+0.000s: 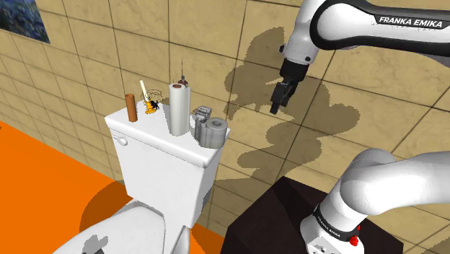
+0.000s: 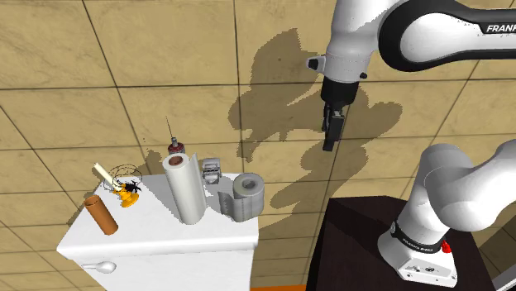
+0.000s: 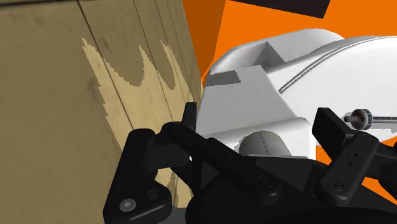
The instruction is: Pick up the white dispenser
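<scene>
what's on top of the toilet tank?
Brown tube, small glass, tall white roll, grey toilet roll, white dispenser partly covered behind it; reddish bottle largely hidden behind the tall roll.

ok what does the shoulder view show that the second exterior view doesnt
The shoulder view adds the toilet bowl and a picture's corner. The second exterior view adds nothing I can make out, just a steeper look down on the tank lid. Both share the open gripper, raised clear of the lid, plus the tall white cylinder and toilet roll.

dispenser (image 1: 201, 112): partly behind toilet roll (image 1: 214, 130) | toilet bowl (image 1: 137, 231): cut by bottom edge
</scene>
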Motion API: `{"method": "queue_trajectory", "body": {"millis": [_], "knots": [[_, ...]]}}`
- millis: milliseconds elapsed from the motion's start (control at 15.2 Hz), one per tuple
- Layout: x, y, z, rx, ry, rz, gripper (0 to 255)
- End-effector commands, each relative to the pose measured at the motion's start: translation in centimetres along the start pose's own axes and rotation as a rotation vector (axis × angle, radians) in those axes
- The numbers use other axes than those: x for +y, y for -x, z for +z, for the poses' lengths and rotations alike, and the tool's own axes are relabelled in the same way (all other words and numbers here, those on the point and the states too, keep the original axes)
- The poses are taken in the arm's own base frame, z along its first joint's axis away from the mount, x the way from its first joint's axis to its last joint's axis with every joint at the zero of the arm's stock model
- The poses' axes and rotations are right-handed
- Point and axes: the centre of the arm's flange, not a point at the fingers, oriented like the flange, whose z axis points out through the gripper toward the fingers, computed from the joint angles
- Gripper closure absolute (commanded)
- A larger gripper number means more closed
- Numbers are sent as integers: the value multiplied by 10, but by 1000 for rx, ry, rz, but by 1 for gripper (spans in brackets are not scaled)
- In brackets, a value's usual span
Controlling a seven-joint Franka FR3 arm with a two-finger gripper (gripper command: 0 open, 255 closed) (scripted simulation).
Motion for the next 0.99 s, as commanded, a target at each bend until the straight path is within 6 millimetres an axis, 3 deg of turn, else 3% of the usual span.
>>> {"method": "queue_trajectory", "body": {"millis": [0,462,924], "knots": [[0,0,0,0,0,0,0],[-33,-77,39,9,24,209,0],[-48,-160,79,17,48,418,0]]}}
